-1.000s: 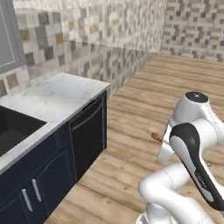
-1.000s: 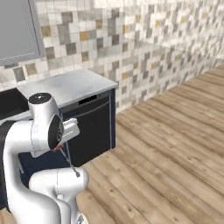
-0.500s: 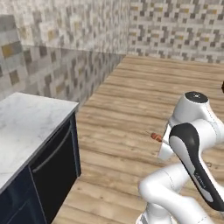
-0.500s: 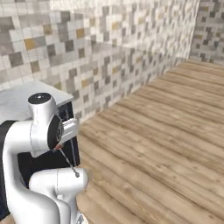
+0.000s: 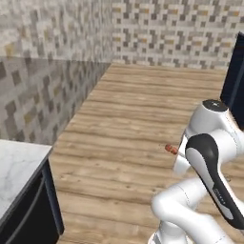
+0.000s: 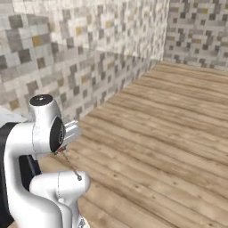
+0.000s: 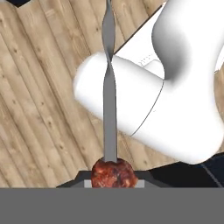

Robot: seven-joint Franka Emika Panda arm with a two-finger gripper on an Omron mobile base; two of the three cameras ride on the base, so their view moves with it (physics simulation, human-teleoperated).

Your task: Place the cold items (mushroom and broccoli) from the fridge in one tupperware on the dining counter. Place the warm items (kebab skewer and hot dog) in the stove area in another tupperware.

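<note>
Claw [image 7: 114, 181] is clamped on the kebab skewer [image 7: 110, 105], meat end between the tips. Skewer should be kept level and clear of the worktop [image 5: 14, 167] edge during transit toward a tupperware.

A: What is the kebab skewer [image 7: 110, 105] made of?
B: A flat, twisted rod of matt grey metal, with a rough, browned lump of meat at its near end.
A: And the floor [image 5: 143, 109]?
B: Wooden planks, pale brown, grained, with a faint sheen.
A: The wall [image 6: 80, 53]?
B: Small mosaic tiles in grey, white and tan, slightly glossy.
A: On the near left?
B: The kitchen counter [image 5: 14, 167] has a smooth white marble top over dark blue fronts.
</note>
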